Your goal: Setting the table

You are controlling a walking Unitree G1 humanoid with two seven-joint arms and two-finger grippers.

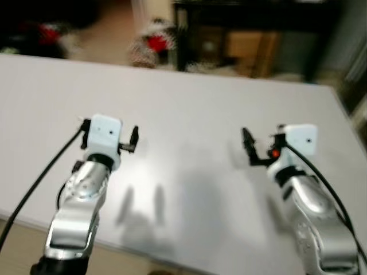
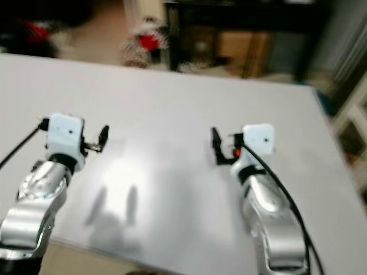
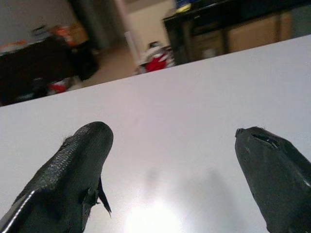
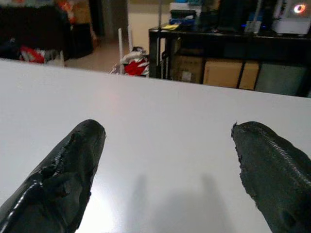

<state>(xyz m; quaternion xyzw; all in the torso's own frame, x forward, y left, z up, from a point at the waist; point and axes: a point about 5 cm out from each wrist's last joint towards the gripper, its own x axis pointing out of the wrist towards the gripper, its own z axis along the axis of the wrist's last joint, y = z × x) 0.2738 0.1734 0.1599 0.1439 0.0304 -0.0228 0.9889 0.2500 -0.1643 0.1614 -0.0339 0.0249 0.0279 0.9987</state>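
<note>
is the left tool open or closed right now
Open. The left tool holds nothing; its two fingers stand wide apart over the white table.

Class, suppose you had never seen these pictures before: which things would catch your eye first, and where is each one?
First come the two silver arms held out over the wide pale table, the left hand and the right hand both with black fingers spread apart and holding nothing. Next, the red and white bundle on the floor beyond the table's far edge, beside a dark shelf unit with brown boxes.
</note>
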